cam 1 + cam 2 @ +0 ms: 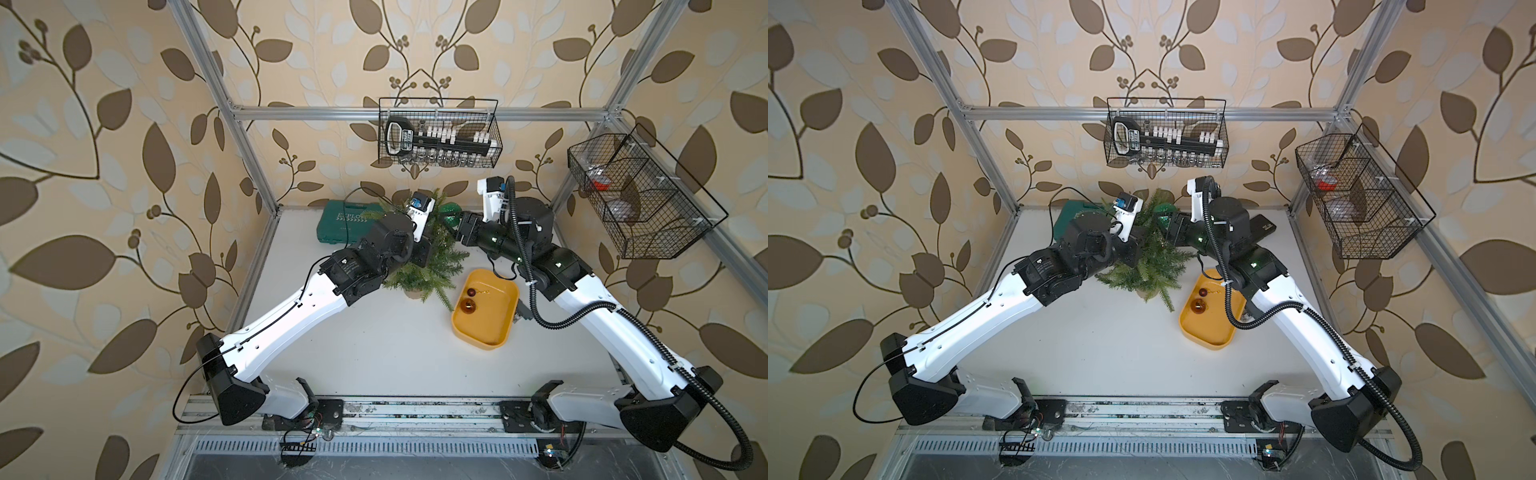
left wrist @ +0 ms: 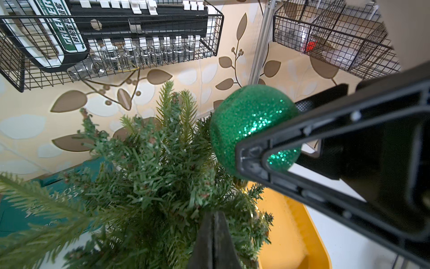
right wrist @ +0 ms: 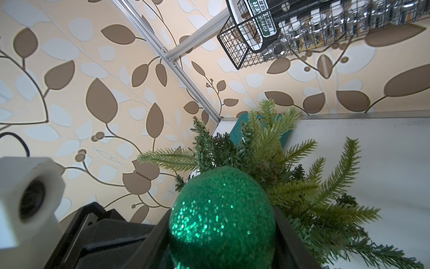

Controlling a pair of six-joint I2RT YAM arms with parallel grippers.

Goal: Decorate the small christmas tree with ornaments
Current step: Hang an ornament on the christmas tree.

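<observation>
My right gripper is clamped on the glittery green round bauble — a black finger presses each side of it, and in the right wrist view the bauble fills the gap between them. I hold it off the table, against the upper branches of the small artificial christmas tree with bushy green needles, on the side nearest my right arm. In the left wrist view the bauble touches the needles of the tree near its top. I cannot make out its hanging loop.

My left gripper is closed, fingers together, sunk into the branches on the opposite side of the tree. Whether a twig is pinched between them I cannot tell.

The tree stands upright in its pale beige pot on the white tabletop, toward the back. Just beside it, partly under my right arm, lies the shallow yellow plastic tray. In it are the shiny amber-gold bauble and the small dark red bauble — close together at the end nearest the tree. Behind the tree lies a dark green plastic case.
</observation>
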